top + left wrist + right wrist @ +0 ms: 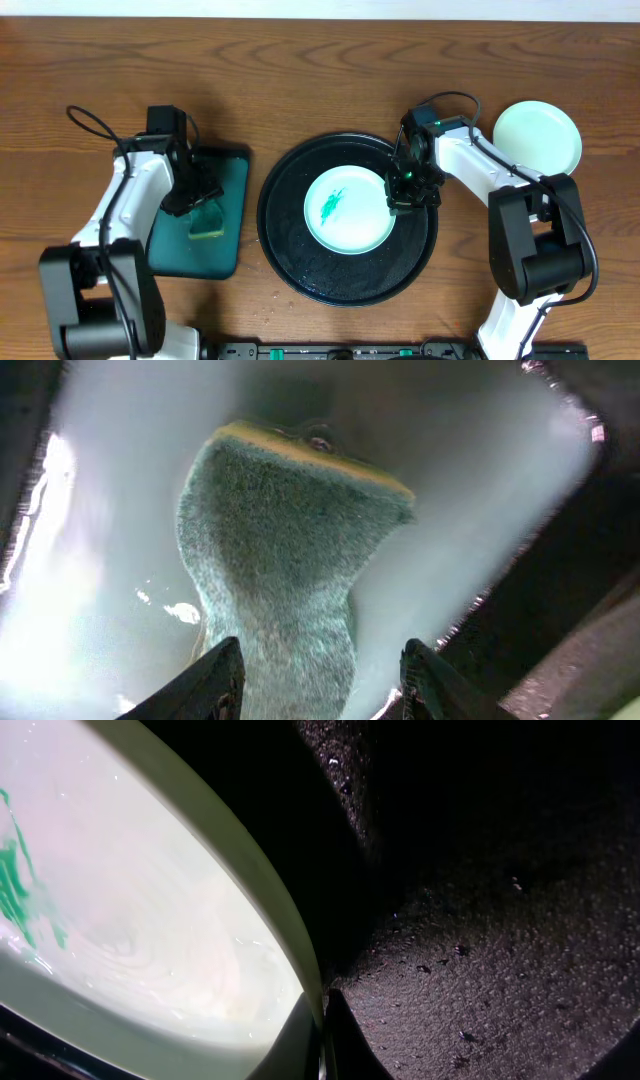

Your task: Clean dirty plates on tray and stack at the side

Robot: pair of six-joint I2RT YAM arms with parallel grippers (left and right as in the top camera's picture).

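A pale plate (348, 212) with a green smear at its centre lies in the round black tray (300, 262). My right gripper (403, 192) is shut on this plate's right rim; in the right wrist view the fingers (322, 1025) pinch the pale green rim (250, 870). A second, clean pale mint plate (537, 137) sits on the table at the far right. A third plate is not in view. My left gripper (196, 196) is open over a green and yellow sponge (208, 222); in the left wrist view the sponge (285, 550) lies between the spread fingers (325, 685).
The sponge rests on a small rectangular dark-teal tray (232, 200) left of the black tray. Black tray floor (480, 940) is wet and speckled. Bare wooden table (300, 70) runs along the back.
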